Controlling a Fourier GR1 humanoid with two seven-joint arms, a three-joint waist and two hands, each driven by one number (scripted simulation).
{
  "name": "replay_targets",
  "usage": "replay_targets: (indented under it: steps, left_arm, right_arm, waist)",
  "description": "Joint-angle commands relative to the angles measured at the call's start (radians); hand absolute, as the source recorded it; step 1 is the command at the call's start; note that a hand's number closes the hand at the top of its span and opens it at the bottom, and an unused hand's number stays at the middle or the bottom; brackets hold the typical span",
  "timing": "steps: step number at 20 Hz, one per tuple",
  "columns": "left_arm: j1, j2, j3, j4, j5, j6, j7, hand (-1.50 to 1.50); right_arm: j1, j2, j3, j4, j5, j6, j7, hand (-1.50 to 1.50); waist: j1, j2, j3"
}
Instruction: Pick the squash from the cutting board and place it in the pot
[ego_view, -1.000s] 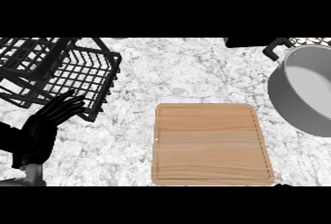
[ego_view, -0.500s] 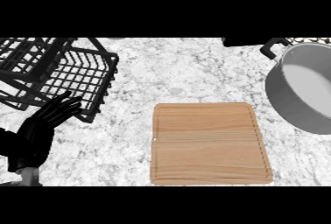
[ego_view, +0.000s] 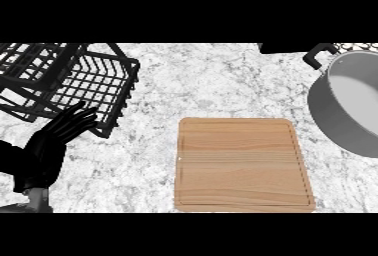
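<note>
Desk (ego_view: 214, 80): marbled top carrying everything.
Rack (ego_view: 66, 80): black wire, far left corner.
Pot (ego_view: 347, 107): grey, right edge, mouth up to receive the squash.
Board (ego_view: 242, 165): wooden, near edge, bare.
Squash: not visible anywhere.
Left hand (ego_view: 55, 142): fingers straight, holding nothing, resting beside the rack.
Right hand: out of view.

We see bright, even light over the marble counter (ego_view: 221, 85), with no glare. The wire rack (ego_view: 70, 80) left of the cutting board (ego_view: 240, 165) casts hardly any shadow. The pot (ego_view: 347, 107), right of the board, shades softly inside.
</note>
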Motion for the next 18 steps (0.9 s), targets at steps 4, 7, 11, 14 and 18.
replay_targets:
  steps: [4, 7, 11, 14, 18]
  left_arm:
    - [-0.135, -0.005, 0.073, 0.025, -0.015, 0.053, -0.01, 0.0]
    - [-0.173, 0.015, 0.083, 0.054, 0.001, 0.007, -0.001, 0.0]
    - [-0.19, -0.007, 0.063, 0.062, -0.004, -0.002, -0.013, 0.0]
    - [-0.244, -0.013, 0.065, 0.128, -0.025, -0.001, -0.016, 0.0]
    - [-0.156, -0.059, 0.02, 0.064, -0.053, 0.023, -0.051, 0.0]
  right_arm:
    - [-0.001, -0.043, -0.308, 0.109, -0.301, 0.167, 0.026, 1.5]
    - [-0.087, -0.059, -0.305, 0.205, -0.352, 0.219, 0.068, 1.5]
    - [-0.233, -0.095, -0.221, 0.34, -0.347, 0.225, 0.133, 1.5]
    - [-0.322, -0.118, -0.225, 0.468, -0.331, 0.246, 0.119, 1.5]
    - [-0.419, -0.089, -0.195, 0.592, -0.261, 0.227, 0.05, 1.5]
  waist:
    - [0.031, 0.004, 0.006]
    - [0.061, 0.009, 0.006]
    - [0.097, 0.016, 0.007]
    - [0.091, 0.019, 0.008]
    - [0.097, 0.013, 0.008]
